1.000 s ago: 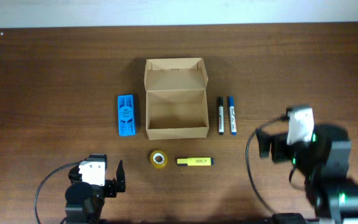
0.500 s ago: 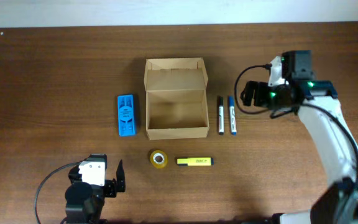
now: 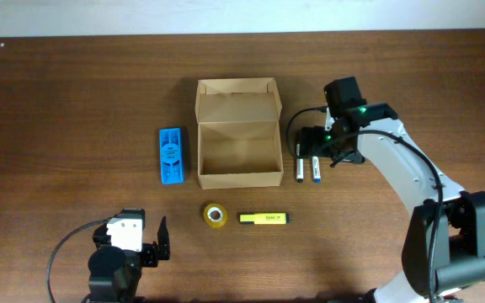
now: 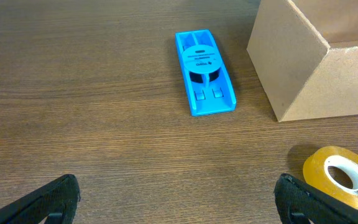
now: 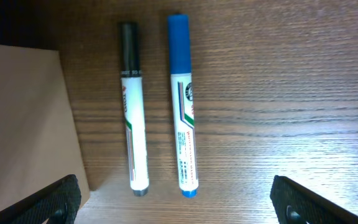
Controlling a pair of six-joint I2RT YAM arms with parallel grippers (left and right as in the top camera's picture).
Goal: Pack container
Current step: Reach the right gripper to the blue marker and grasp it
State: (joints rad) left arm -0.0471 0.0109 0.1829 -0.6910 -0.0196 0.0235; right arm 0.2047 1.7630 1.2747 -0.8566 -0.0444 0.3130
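Two pens, a black-capped marker (image 5: pixel 133 118) and a blue-capped marker (image 5: pixel 183 106), lie just right of the lid-up cardboard container (image 3: pixel 237 178) mid-frame overhead, so the right hand (image 5: pixel 179 202) hangs above them, jaws apart, likely to grasp one.

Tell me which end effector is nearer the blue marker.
Right. The right end effector hangs directly above the blue marker; the left end effector sits far away, close to the tape roll.

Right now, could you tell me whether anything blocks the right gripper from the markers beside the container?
Nothing visible does: the open right gripper hangs over the black marker and blue marker, lying bare beside the container.
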